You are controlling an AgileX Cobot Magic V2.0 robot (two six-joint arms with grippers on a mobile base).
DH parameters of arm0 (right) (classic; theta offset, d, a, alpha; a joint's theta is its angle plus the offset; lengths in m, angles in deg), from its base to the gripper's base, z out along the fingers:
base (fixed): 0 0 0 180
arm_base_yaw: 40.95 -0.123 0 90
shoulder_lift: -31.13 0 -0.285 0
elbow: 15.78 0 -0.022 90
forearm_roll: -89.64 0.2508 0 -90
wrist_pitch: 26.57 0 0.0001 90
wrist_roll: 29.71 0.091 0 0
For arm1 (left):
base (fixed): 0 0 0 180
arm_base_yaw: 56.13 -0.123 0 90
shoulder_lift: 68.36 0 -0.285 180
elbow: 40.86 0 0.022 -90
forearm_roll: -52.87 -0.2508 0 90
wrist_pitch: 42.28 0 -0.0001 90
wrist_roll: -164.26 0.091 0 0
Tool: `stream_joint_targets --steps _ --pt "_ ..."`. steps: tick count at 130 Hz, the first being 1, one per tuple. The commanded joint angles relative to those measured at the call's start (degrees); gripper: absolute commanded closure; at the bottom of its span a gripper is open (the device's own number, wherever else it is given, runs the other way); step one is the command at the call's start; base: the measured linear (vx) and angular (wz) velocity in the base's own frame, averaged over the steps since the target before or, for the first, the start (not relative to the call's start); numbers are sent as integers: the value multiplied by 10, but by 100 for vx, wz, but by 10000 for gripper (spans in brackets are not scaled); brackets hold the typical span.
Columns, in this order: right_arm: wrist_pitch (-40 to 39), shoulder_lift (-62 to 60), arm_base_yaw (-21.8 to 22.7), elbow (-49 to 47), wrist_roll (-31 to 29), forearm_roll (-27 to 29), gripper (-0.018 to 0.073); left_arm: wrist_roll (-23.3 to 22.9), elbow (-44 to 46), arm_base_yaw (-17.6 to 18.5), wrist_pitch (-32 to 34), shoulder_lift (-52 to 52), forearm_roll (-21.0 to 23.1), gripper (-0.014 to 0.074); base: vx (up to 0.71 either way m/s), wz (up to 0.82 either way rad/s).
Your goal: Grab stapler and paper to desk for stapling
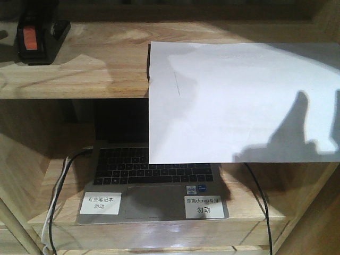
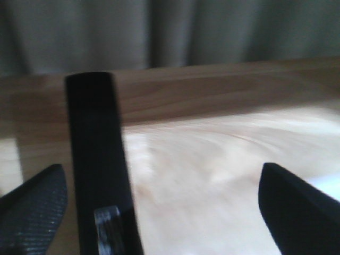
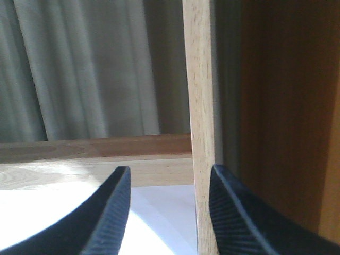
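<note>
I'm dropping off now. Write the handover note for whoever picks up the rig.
Stapler: on the upper shelf, far left.
Paper: on the same shelf, overhanging its front edge and hiding the laptop screen.
Left gripper: open, empty; a blurred black bar stands between its jaws, possibly the stapler.
Right gripper: open, empty, over the paper's edge beside a shelf upright.
Done: nothing gripped.
Left: grasp both, carry them to the desk, which is not in view.

The front camera faces the shelf (image 1: 79, 74) closely, while wrist cameras look past the left hand (image 2: 159, 170) and right hand (image 3: 170, 169) to the curtain (image 2: 212, 32) ahead, the right sharing the front view's paper (image 1: 239, 101).
</note>
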Motion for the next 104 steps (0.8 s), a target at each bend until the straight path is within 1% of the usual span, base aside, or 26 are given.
stream_joint_targets --steps 1,12,26,52,67,89,104 --pt "-42 7 5 -15 -3 2 234 -9 31 -12 21 5 -16 -84 0 0" --pt "-42 7 5 -15 -3 2 234 -22 33 -25 15 19 -18 -84 0 0" --pt "-42 7 5 -15 -3 2 234 -22 33 -42 18 34 -18 -84 0 0" --pt "-42 7 5 -15 -3 2 234 -21 33 -58 20 58 -12 -78 0 0" --pt "-42 7 5 -15 -3 2 234 -21 33 -59 20 60 -6 -57 0 0" --pt "-42 7 5 -15 -3 2 234 -21 33 -59 18 60 -6 23 0 0" --pt "-42 7 5 -15 -3 2 234 -21 33 -59 16 60 -6 120 0 0"
